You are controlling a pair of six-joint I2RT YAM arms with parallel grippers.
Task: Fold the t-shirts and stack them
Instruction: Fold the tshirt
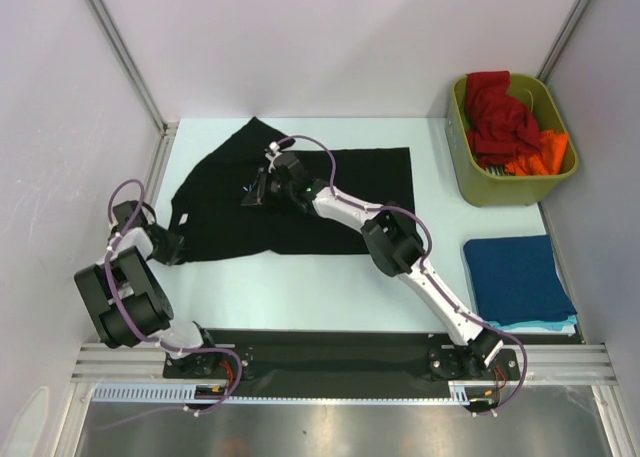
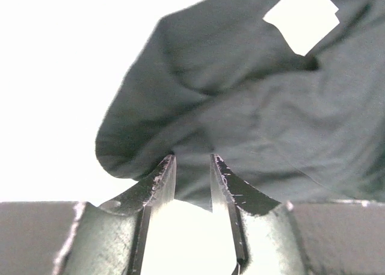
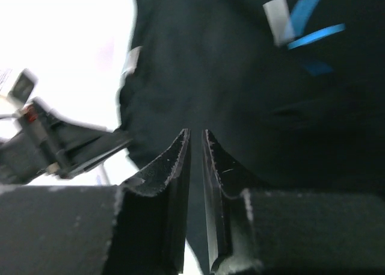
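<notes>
A black t-shirt [image 1: 225, 217] lies spread on the pale table, partly folded. My left gripper [image 1: 172, 243] is at its near left edge. In the left wrist view the jaws [image 2: 192, 157] stand narrow with a rounded flap of the black t-shirt [image 2: 252, 106] lying beneath the tips. My right gripper [image 1: 252, 192] reaches over the shirt's middle. Its jaws [image 3: 195, 132] are almost together, and dark cloth [image 3: 198, 64] runs down the slit between them. A light-blue print [image 3: 304, 28] shows beyond.
An olive-green bin [image 1: 500, 189] at the back right holds a red t-shirt [image 1: 497, 112] and an orange one [image 1: 540, 157]. A folded dark blue t-shirt [image 1: 518, 275] lies on a teal one [image 1: 545, 326] at the right. Grey walls enclose the table.
</notes>
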